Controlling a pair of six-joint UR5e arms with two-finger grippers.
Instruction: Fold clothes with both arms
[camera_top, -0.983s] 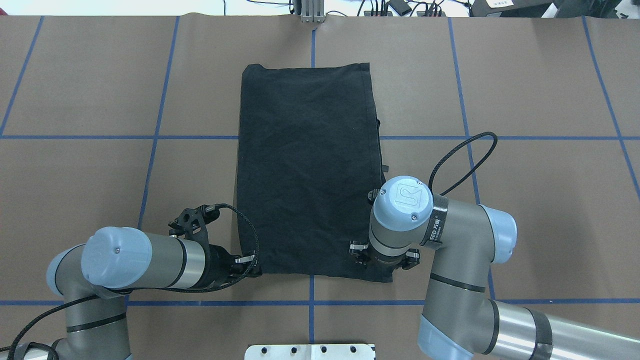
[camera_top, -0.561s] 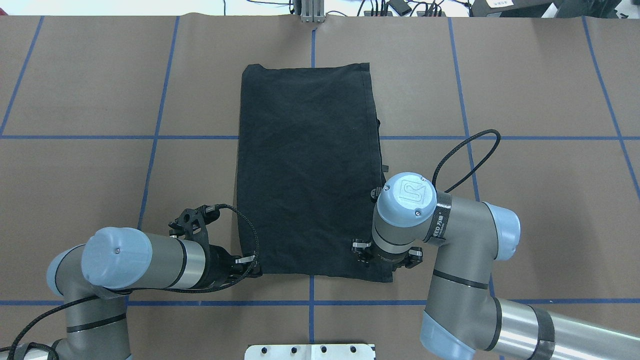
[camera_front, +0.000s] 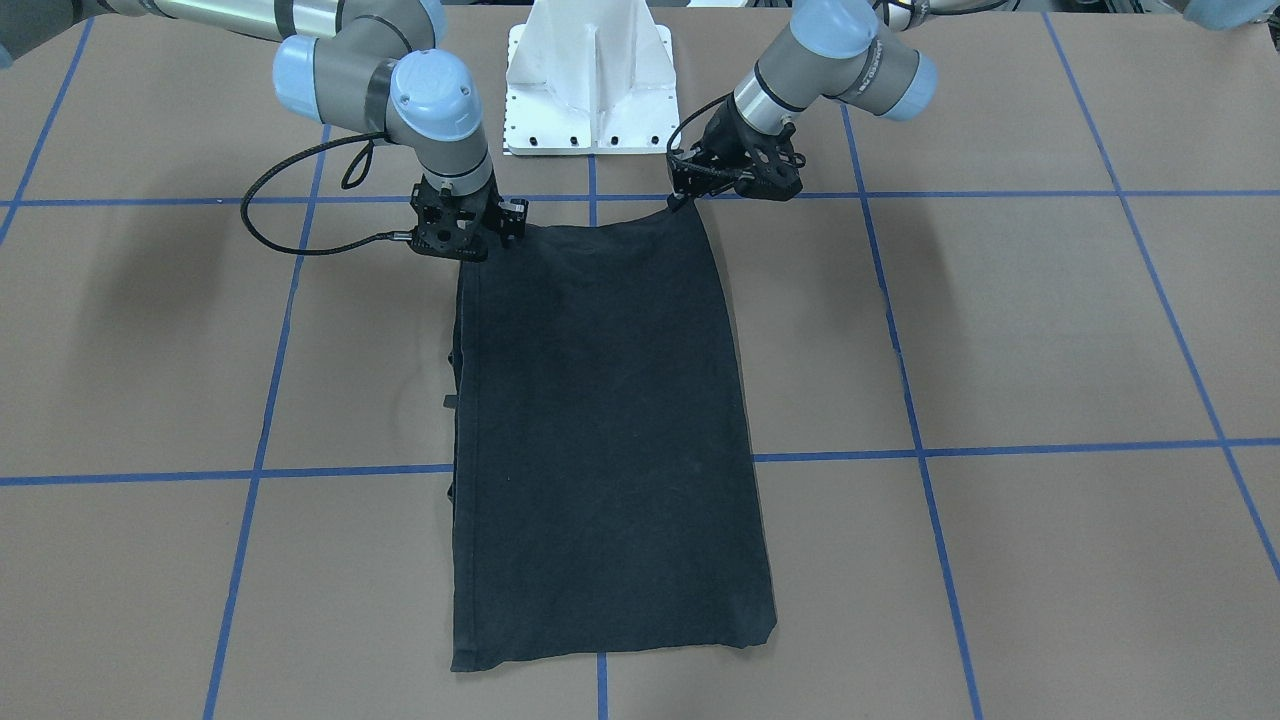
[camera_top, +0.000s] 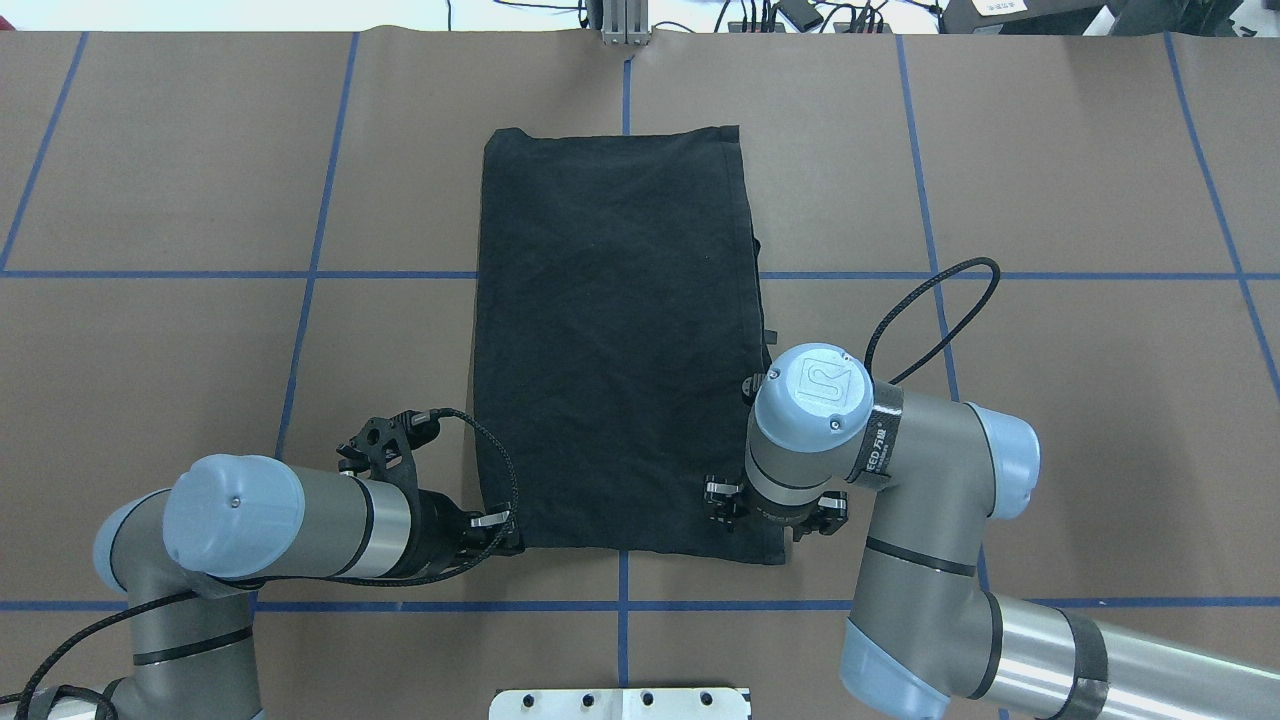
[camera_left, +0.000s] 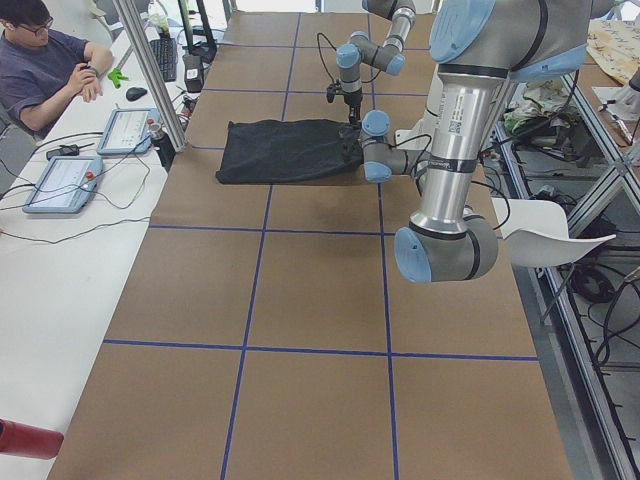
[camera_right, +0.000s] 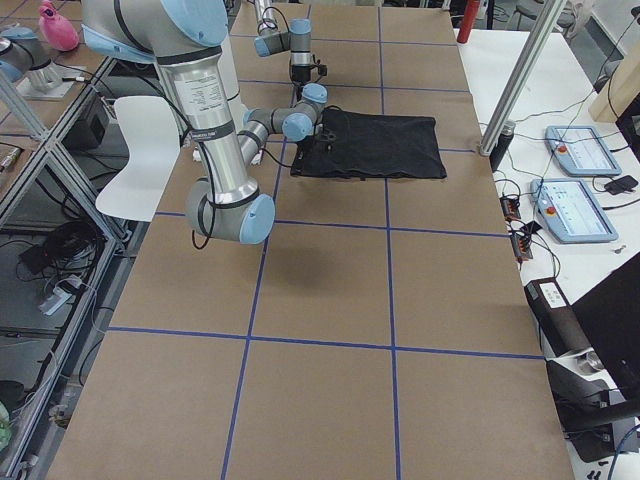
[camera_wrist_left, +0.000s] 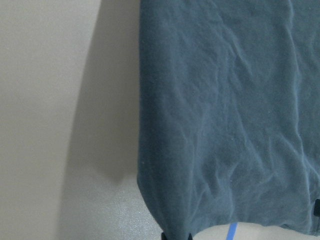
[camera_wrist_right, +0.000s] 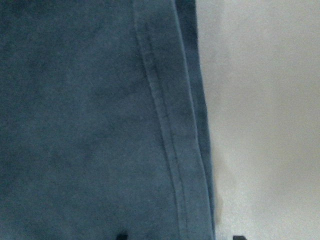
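Overhead exterior is showing the white base plate (camera_top: 620, 703) sitting nearest the robot, with the silver-grey, blue-capped left arm (camera_top: 300, 515) and right arm (camera_top: 920, 470) reaching out on either side of it. Just beyond, the black left gripper (camera_top: 500, 532) is lying low at the near left corner of the black cotton T-shirt (camera_top: 615, 340). Its jaws are clenching that corner, which is sitting slightly raised off the brown paper-covered counter (camera_top: 1050, 180) in the left wrist view. The black right gripper (camera_front: 466, 248) is pointing straight down over the near right corner, and its jaws are standing released, straddling the stitched side hem without gripping it. The T-shirt is lying plain side up as a long narrow rectangle in the middle of the counter, stretching away from the robot toward the far edge.

The step in hand is looking like securing both near corners before carrying them to the far hem. Doing it well is probably calling for the right jaws to be closing on every layer at the hem, then both arms rising together, level and evenly spaced, so the cloth is not skewing.

Counting: 1 T-shirt, 2 arms, 2 grippers, 1 base plate.
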